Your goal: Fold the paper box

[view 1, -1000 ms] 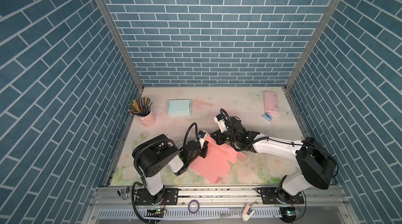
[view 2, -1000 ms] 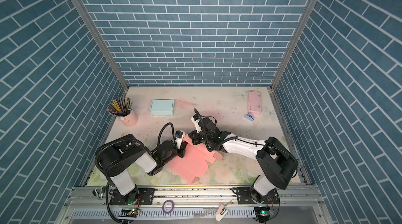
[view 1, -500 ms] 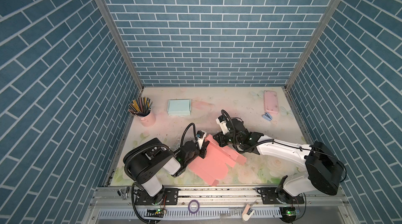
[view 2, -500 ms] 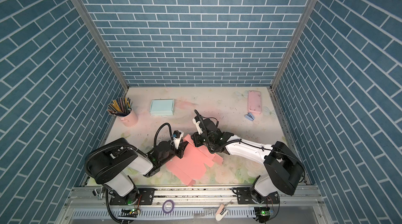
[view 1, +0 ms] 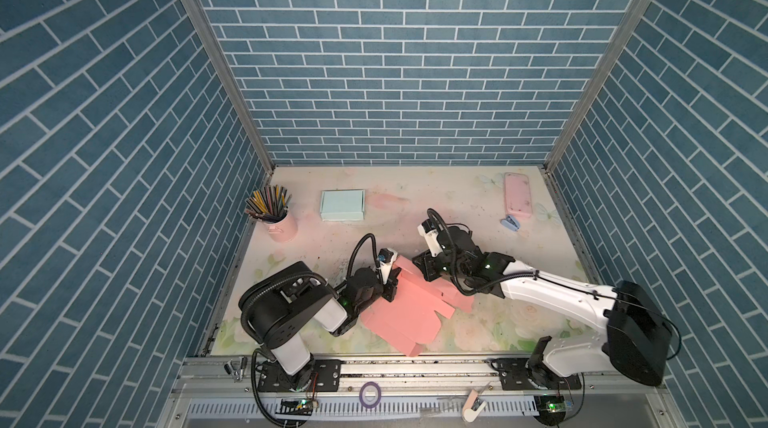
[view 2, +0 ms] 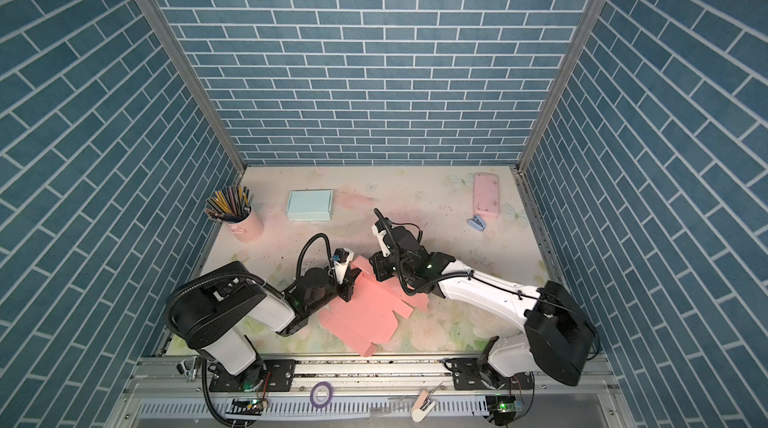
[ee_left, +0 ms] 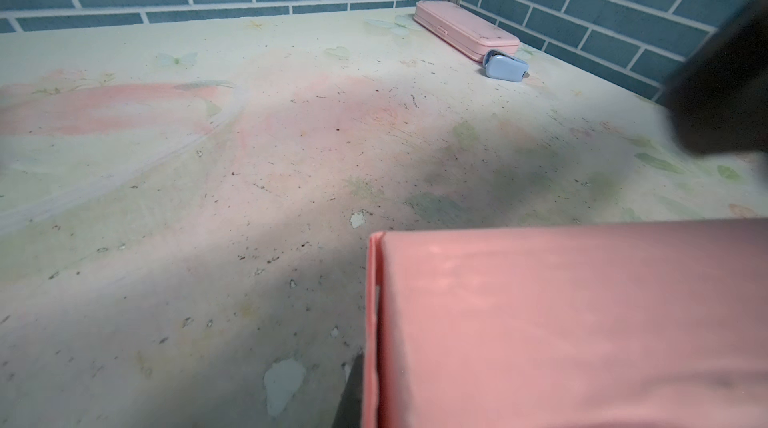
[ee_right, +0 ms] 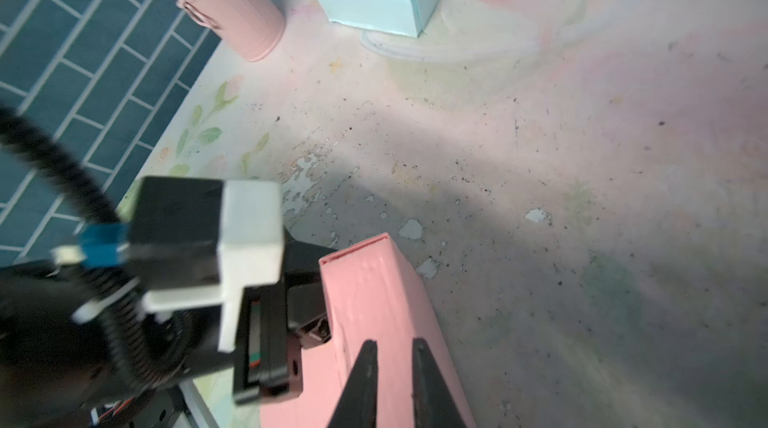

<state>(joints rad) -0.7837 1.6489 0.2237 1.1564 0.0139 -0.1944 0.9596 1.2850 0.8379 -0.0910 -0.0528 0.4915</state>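
Soft even light; wrist views blurred, perhaps motion.

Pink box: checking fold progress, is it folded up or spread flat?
Mostly spread: the pink box lies flat on the table, flaps out; only one far side wall stands folded up.

The left gripper (view 1: 390,280) has pinched shut on the raised wall of the paper box (view 1: 409,313), where a second ago its jaws stood a little apart. The right gripper (ee_right: 395,342) has eased slightly wider and now shows a narrow gap over that same wall. The right arm's elbow (view 1: 636,322) has swung further out to the right and closer to the front rail (view 1: 415,367). The left arm's shoulder housing (view 1: 286,305) has shifted a little to the left. The flat part of the sheet has slid slightly, its near corner a touch closer to the front rail
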